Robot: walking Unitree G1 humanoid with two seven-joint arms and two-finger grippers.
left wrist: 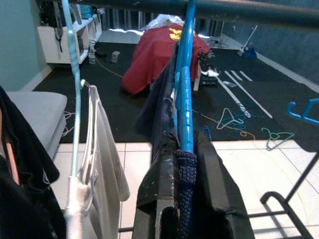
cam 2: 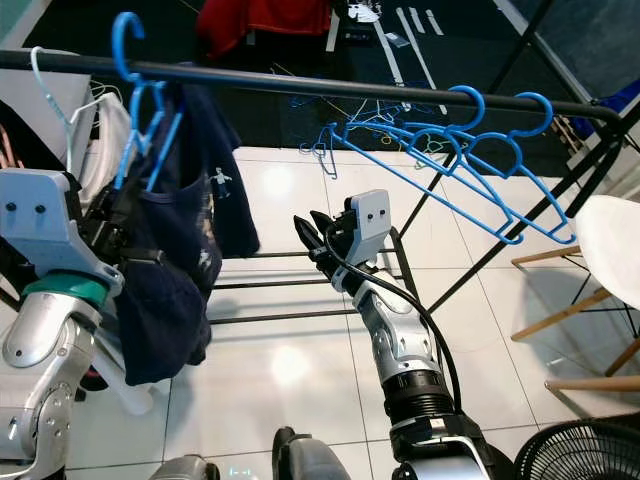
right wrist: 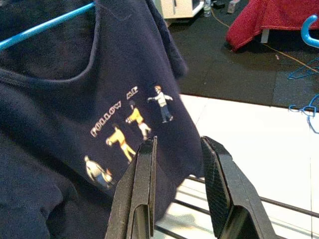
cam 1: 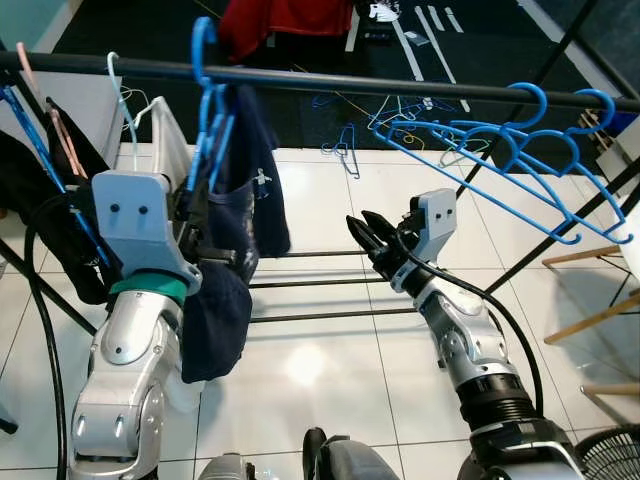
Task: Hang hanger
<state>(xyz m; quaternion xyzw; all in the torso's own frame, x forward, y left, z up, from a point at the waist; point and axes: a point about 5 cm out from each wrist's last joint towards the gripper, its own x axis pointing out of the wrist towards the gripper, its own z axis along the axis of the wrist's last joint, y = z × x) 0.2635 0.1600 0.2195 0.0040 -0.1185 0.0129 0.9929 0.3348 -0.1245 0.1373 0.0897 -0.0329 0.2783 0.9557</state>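
hung by its hook on the rail [cam 1: 420, 88] straight above the left claw [cam 1: 200, 225], hanger [cam 1: 207, 110] clamped there through the shirt [cam 1: 235, 250]; right claw [cam 1: 368, 235] parted, empty, beside it.

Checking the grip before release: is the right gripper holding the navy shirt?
No. The right gripper is open with a clear gap, short of the navy shirt, which hangs on its blue hanger.

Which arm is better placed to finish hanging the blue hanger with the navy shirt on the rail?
Left. The left tool is shut on the blue hanger, whose hook is at the rail. The right tool is open, lower and holds nothing.
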